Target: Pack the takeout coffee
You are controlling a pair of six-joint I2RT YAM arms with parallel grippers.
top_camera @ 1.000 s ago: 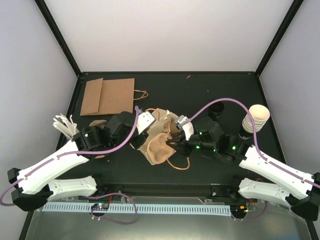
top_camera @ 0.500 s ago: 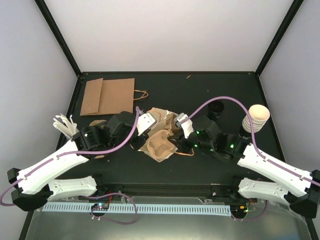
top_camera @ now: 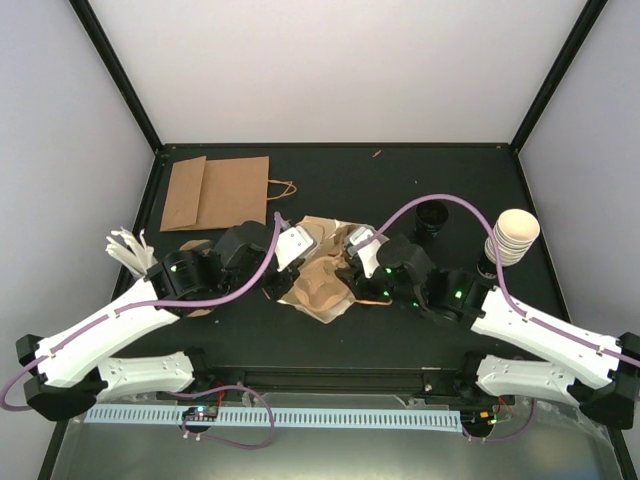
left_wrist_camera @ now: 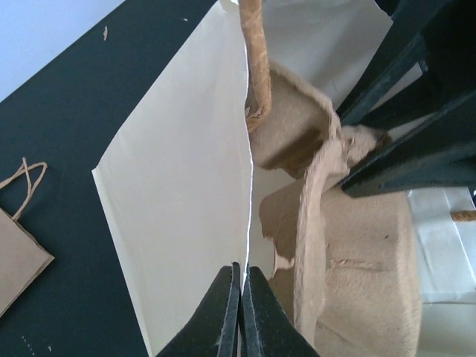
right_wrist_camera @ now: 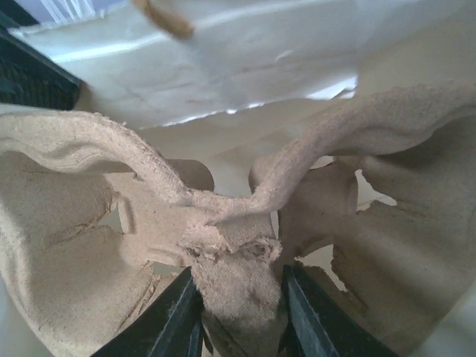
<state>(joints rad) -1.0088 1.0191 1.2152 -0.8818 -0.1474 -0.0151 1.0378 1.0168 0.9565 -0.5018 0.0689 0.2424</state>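
Left claw [left_wrist_camera: 240,274]: fully closed, pinching the cream paper bag [left_wrist_camera: 178,193] by its open edge. Only the left wrist view shows that pinch. Right claw [right_wrist_camera: 238,277]: partly open, clamped on the centre ridge of the moulded pulp cup carrier [right_wrist_camera: 82,223] at the bag's mouth; the overhead view hides this grip. Only overhead shows the stacked cream paper cups [top_camera: 514,236]: upright, well right of the bag, untouched.

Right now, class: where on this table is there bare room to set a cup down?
Bare: the far strip of table between the flat brown bag and the black lids; also the near strip before the cream bag. Crowded: the centre, around the left gripper and right gripper.
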